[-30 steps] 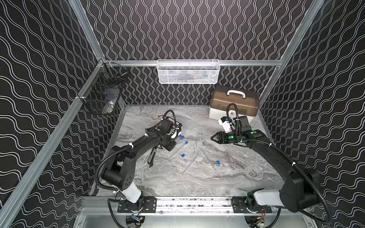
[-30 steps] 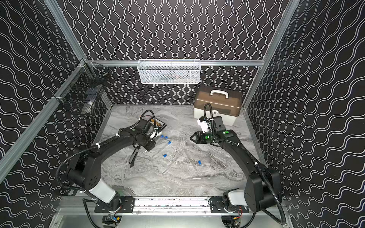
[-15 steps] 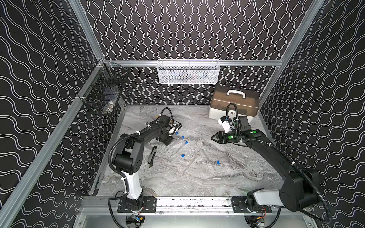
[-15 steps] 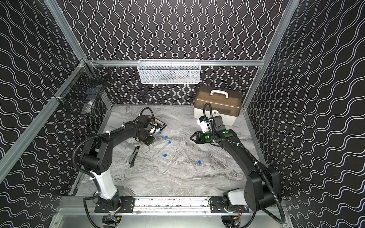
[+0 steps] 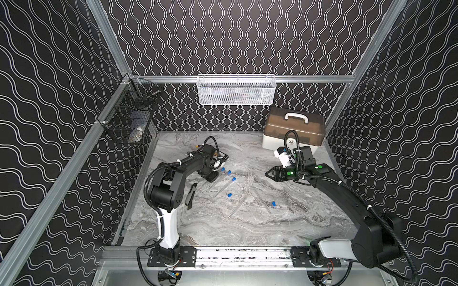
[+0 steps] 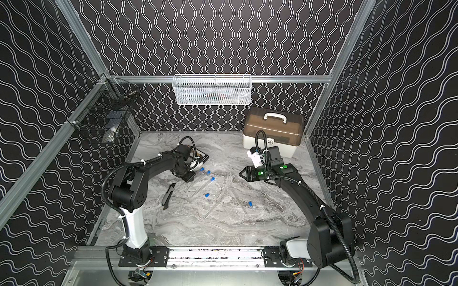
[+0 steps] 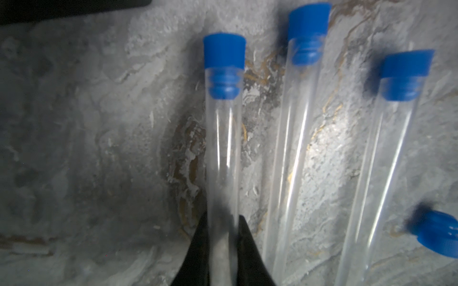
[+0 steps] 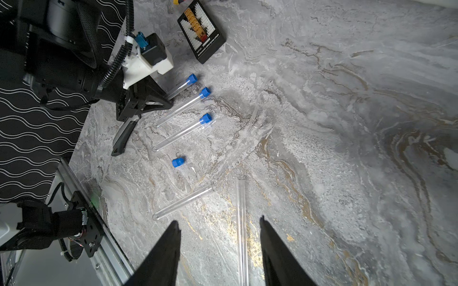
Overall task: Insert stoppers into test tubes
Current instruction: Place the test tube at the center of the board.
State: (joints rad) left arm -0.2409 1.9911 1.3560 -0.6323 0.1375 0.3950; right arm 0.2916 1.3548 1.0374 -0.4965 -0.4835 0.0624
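Left gripper (image 7: pixel 223 220): only two black fingertips (image 7: pixel 199 247) show in left wrist view, rest cut off. In both top views the arm hides the grip. Jaws clamped tight on held tube (image 7: pixel 223 153), its round end hidden btwn them; can't tell if it's off the marble (image 8: pixel 347 123). Long axis runs straight out from the gripper, blue stopper (image 7: pixel 224 66) seated in the far end, pointing twd back wall & robot's right. Two other capped tubes (image 8: pixel 182 109) lie just beside it, approx parallel, caps same way. Right gripper (image 8: pixel 218 221): jaws approx half apart, nothing held. A bare tube (image 8: pixel 241 222) shows btwn them on the table, untouched; second bare tube (image 8: pixel 183 203) near, both faint on grey. Loose stoppers (image 5: pixel 229 195) nearby, one cut by frame edge in left wrist view.
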